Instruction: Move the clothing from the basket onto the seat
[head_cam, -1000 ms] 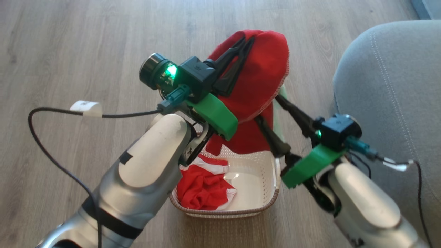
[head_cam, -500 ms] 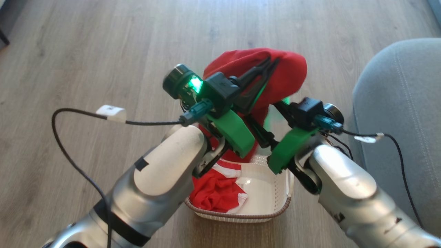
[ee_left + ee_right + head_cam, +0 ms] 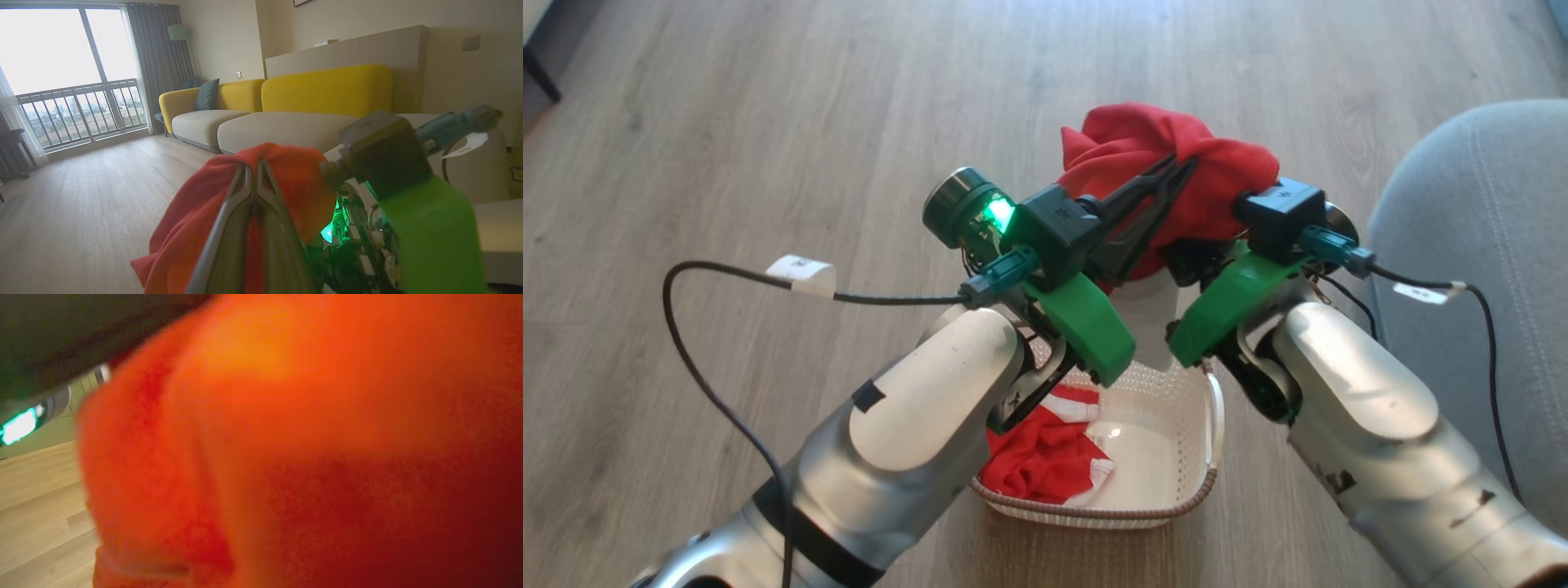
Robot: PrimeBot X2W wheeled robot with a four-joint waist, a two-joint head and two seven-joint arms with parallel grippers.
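Roughly sideways, bunched garment [image 3: 1143,147]; left pincer [image 3: 1186,166] clamps it.

Daylight floods through a balcony window [image 3: 61,53] at upper left across pale wood floor [image 3: 81,196]; a yellow-backed sofa [image 3: 327,90] lines the beige wall [image 3: 449,81], centre frame.

Living room — yellow sofas [image 3: 322,90], balcony window [image 3: 61,61]

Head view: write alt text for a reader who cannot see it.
A red garment is held up above the basket: the left gripper is shut on it, the right gripper reaches under its folds. A second red garment lies in the basket; the grey seat is at right.
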